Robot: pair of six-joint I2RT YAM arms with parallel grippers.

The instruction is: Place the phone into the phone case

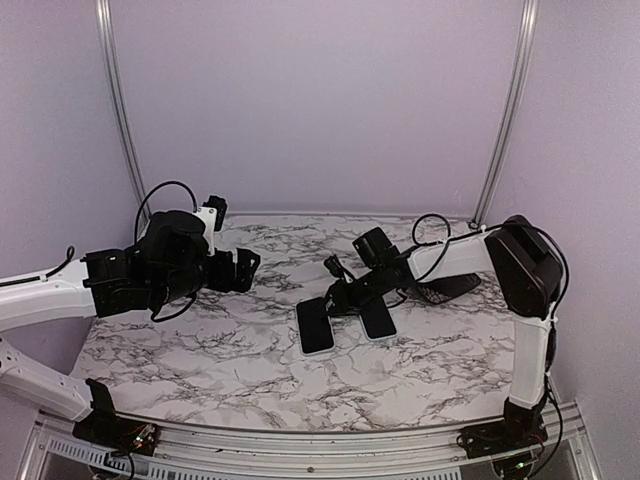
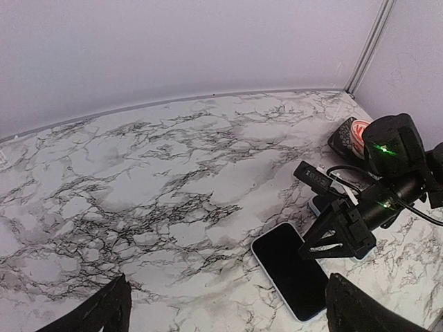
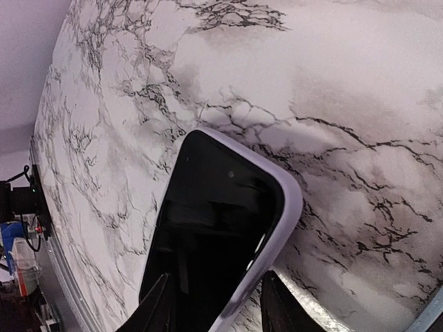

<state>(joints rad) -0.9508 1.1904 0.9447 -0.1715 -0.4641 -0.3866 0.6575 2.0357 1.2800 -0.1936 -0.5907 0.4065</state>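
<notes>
Phone (image 2: 291, 273) flat on marble table (image 2: 173, 173)

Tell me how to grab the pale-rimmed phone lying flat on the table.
Probably pinch the phone across its long edges near mid-length, coming straight down: it lies flat, screen up, so only its thin sides give opposing faces to clamp.

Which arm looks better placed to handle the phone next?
Right. The right gripper hangs open over one end of the phone, which shows between its fingers in the wrist view. The left gripper, also open, sits well off to the side.
</notes>
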